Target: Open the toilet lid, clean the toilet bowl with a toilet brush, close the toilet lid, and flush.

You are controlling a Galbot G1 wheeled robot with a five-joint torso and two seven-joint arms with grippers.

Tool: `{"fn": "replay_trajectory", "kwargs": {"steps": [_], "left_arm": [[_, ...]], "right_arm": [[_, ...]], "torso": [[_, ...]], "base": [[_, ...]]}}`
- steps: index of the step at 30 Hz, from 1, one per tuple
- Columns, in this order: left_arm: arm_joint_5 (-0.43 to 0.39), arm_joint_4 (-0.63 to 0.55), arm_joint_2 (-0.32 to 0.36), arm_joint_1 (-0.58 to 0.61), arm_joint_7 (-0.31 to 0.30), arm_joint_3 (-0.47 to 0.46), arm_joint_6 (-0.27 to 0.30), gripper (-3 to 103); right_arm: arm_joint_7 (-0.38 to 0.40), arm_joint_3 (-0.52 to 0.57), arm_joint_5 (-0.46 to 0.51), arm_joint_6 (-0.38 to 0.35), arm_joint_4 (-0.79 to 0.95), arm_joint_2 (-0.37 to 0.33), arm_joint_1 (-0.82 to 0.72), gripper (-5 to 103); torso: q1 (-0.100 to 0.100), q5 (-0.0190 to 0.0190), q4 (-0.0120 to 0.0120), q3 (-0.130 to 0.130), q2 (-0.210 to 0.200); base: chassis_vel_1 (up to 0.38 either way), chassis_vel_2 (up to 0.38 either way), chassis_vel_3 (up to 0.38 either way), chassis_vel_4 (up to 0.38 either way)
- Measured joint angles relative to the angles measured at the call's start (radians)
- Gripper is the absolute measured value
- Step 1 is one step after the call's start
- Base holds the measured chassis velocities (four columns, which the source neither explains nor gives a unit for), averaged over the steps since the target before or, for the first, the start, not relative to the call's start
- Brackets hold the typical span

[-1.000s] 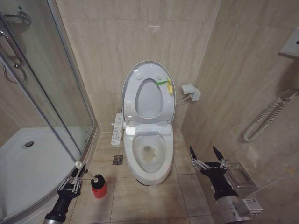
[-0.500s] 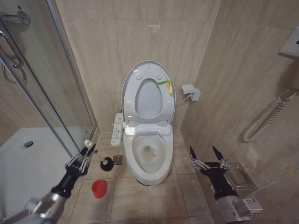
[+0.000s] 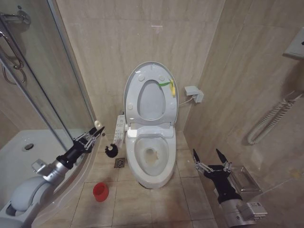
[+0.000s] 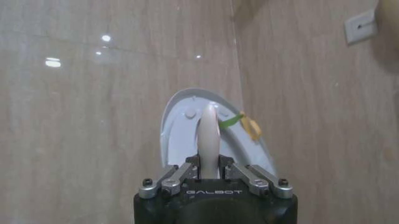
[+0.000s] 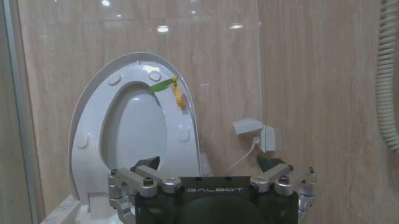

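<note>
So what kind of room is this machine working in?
A small tiled bathroom, by the look of it: a white toilet bowl with its toilet lid raised, a glass shower enclosure beside it, and a floor drain.

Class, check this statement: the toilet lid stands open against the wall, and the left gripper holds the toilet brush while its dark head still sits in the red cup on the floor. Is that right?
Not quite. In the head view the toilet lid is open and the left gripper holds the toilet brush, but its dark head is out of the red cup, in the air beside the toilet bowl.
</note>
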Motion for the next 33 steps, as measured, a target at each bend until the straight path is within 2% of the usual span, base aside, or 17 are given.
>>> {"fn": "replay_trajectory", "kwargs": {"steps": [3, 4, 7, 13, 16, 17, 19, 20, 23, 33], "left_arm": [[-0.026, 0.002, 0.003, -0.035, 0.0, 0.039, 0.01, 19], [-0.049, 0.008, 0.002, -0.074, 0.0, 0.08, 0.018, 19], [-0.078, 0.036, -0.006, -0.132, 0.023, 0.134, 0.02, 19], [-0.087, 0.117, -0.029, -0.249, 0.055, 0.234, 0.015, 19], [-0.094, 0.154, -0.032, -0.293, 0.065, 0.28, 0.004, 19], [-0.1, 0.202, -0.037, -0.336, 0.076, 0.33, -0.011, 19], [-0.101, 0.25, -0.046, -0.369, 0.086, 0.373, -0.026, 19], [-0.101, 0.25, -0.046, -0.369, 0.086, 0.373, -0.026, 19], [-0.101, 0.372, -0.082, -0.456, 0.11, 0.478, -0.063, 19], [-0.095, 0.548, -0.182, -0.611, 0.14, 0.623, -0.114, 19]], "right_arm": [[0.0, 0.0, 0.0, 0.0, 0.0, 0.0, 0.0, 100], [0.0, 0.0, 0.0, 0.0, 0.0, 0.0, 0.0, 100], [0.0, 0.0, 0.0, 0.0, 0.0, 0.0, 0.0, 100], [0.0, 0.0, 0.0, 0.0, 0.0, 0.0, 0.0, 100], [0.0, 0.0, 0.0, 0.0, 0.0, 0.0, 0.0, 100], [0.0, 0.0, 0.0, 0.0, 0.0, 0.0, 0.0, 100], [0.0, 0.0, 0.0, 0.0, 0.0, 0.0, 0.0, 100], [0.0, 0.0, 0.0, 0.0, 0.0, 0.0, 0.0, 100], [0.0, 0.0, 0.0, 0.0, 0.0, 0.0, 0.0, 100], [0.0, 0.0, 0.0, 0.0, 0.0, 0.0, 0.0, 100]], "torso": [[0.0, 0.0, 0.0, 0.0, 0.0], [0.0, 0.0, 0.0, 0.0, 0.0], [0.0, 0.0, -0.0002, 0.0, 0.0], [0.0, 0.0001, -0.0002, 0.0, 0.0], [0.0, 0.0001, -0.0002, 0.0, 0.0], [0.0, 0.0001, 0.0001, 0.0, 0.0], [0.0, 0.0001, 0.0, 0.0, 0.0], [0.0, 0.0001, 0.0, 0.0, 0.0], [0.0, 0.0001, -0.0001, 0.0, 0.0], [0.0, 0.0003, -0.0003, 0.0, 0.0]], "base": [[0.0, 0.0, 0.0, 0.0], [0.0, 0.0, 0.0, 0.0], [0.0, 0.0, 0.0, 0.0], [0.0, 0.0, 0.0, 0.0], [0.0, 0.0, 0.0, 0.0], [0.0, 0.0, 0.0, 0.0], [0.0, 0.0, 0.0, 0.0], [0.0, 0.0, 0.0, 0.0], [0.0, 0.0, 0.0, 0.0], [0.0, 0.0, 0.0, 0.0]]}}
